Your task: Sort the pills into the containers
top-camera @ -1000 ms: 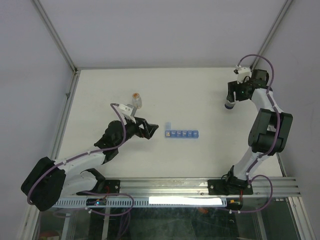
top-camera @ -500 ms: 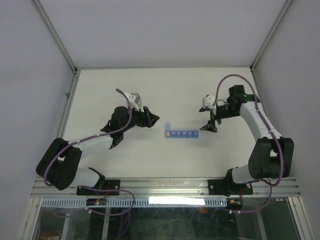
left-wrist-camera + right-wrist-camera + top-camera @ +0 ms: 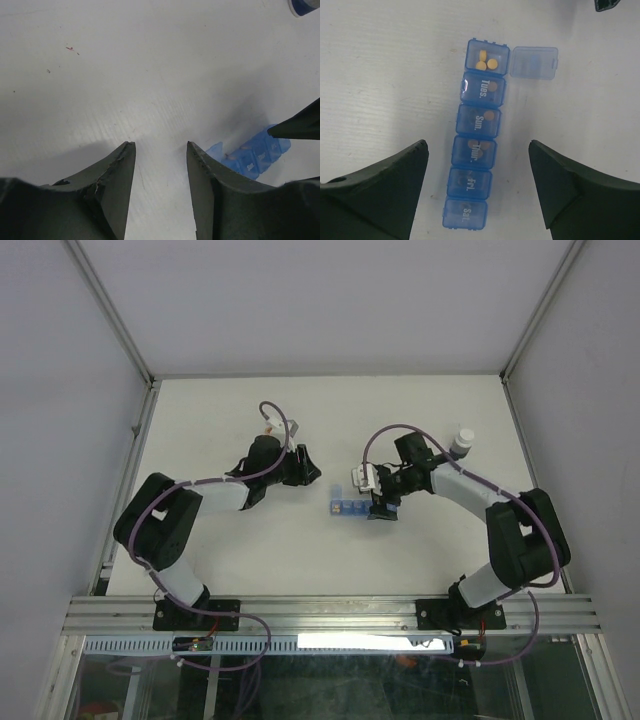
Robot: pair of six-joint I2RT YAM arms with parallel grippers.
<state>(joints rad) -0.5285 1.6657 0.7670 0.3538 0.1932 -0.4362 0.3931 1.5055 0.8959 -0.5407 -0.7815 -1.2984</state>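
While the end compartment of the pill box (image 3: 479, 120) stands open with three yellow pills (image 3: 486, 59) in it and its lid (image 3: 534, 62) flipped aside, the other five are shut, and we see brownish pills through several of their lids. We judge the sorting well along. Closing that lid seems the main thing left, though we cannot tell whether more pills wait elsewhere.

The pill box lies flat in the middle of the table (image 3: 220, 400), between the two arms. Our right pincer (image 3: 477, 145) hangs above it, spread wide and gripping nothing. Our left pincer (image 3: 160, 144), also apart and empty, sits near the box's left end, a little farther back.

Half a second ago the right pincer was beyond the box's right end; now it is over it. The left pincer has drawn slightly toward the far edge. The pill box has not moved.
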